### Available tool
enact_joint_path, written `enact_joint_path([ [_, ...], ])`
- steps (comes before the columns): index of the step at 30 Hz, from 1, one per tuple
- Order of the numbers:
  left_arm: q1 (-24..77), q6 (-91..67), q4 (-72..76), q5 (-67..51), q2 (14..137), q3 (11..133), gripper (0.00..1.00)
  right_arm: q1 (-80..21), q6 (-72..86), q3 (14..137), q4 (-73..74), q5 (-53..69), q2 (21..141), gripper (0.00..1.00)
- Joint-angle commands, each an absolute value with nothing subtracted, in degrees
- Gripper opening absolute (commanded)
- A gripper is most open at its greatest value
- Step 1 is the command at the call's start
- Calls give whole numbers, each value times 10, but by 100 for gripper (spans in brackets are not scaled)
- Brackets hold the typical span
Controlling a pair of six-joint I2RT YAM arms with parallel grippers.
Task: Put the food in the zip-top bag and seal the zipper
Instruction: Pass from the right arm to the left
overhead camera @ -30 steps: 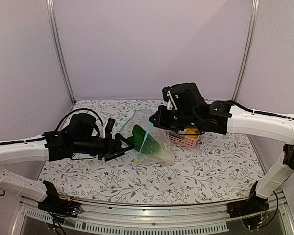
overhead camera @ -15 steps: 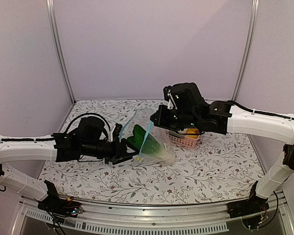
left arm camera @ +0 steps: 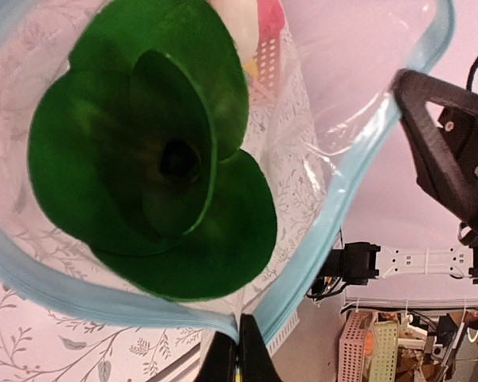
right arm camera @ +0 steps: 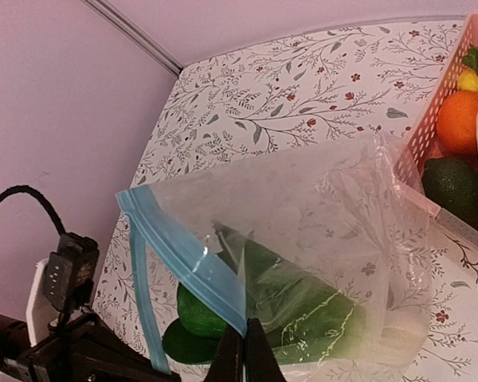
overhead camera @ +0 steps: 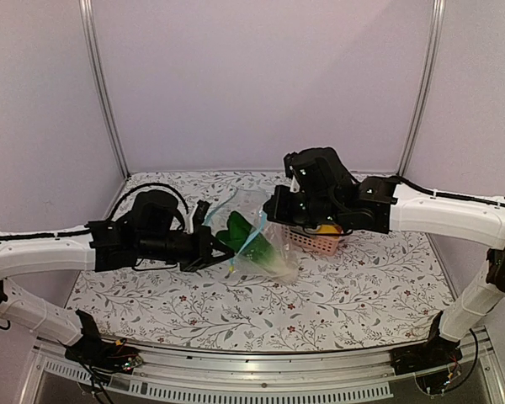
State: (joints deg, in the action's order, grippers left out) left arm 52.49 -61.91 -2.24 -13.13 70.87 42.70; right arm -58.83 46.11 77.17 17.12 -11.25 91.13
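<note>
You've got the bok choy (overhead camera: 242, 235) inside the zip-top bag (overhead camera: 269, 249), centre of the table (overhead camera: 362, 295). Left gripper (left arm camera: 239, 358) at its left mouth edge, right gripper (right arm camera: 243, 354) at its right; basket (overhead camera: 321, 245) just beside, behind-right.

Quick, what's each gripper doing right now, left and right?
Left gripper: closed, pinching the zipper of the zip-top bag.
Right gripper: closed, pinching the same zipper.

The clear zip-top bag (overhead camera: 279, 244) lies crinkled, mouth lifted and gaping. A bok choy (left arm camera: 151, 159) sits inside, green leaves toward the mouth, white stem deepest. The light-blue zipper (right arm camera: 187, 265) hangs unsealed.
</note>
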Motion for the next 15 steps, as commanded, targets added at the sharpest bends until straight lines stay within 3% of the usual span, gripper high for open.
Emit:
enact_joint_path([
  [1, 485, -510, -137, -161, 663, 536, 0, -588, 473, 771, 237, -175, 886, 0],
  [8, 438, -359, -347, -308, 721, 713, 0, -572, 492, 760, 270, -192, 869, 1],
  [15, 424, -288, -391, -351, 777, 718, 0, -572, 490, 746, 264, -202, 847, 41],
])
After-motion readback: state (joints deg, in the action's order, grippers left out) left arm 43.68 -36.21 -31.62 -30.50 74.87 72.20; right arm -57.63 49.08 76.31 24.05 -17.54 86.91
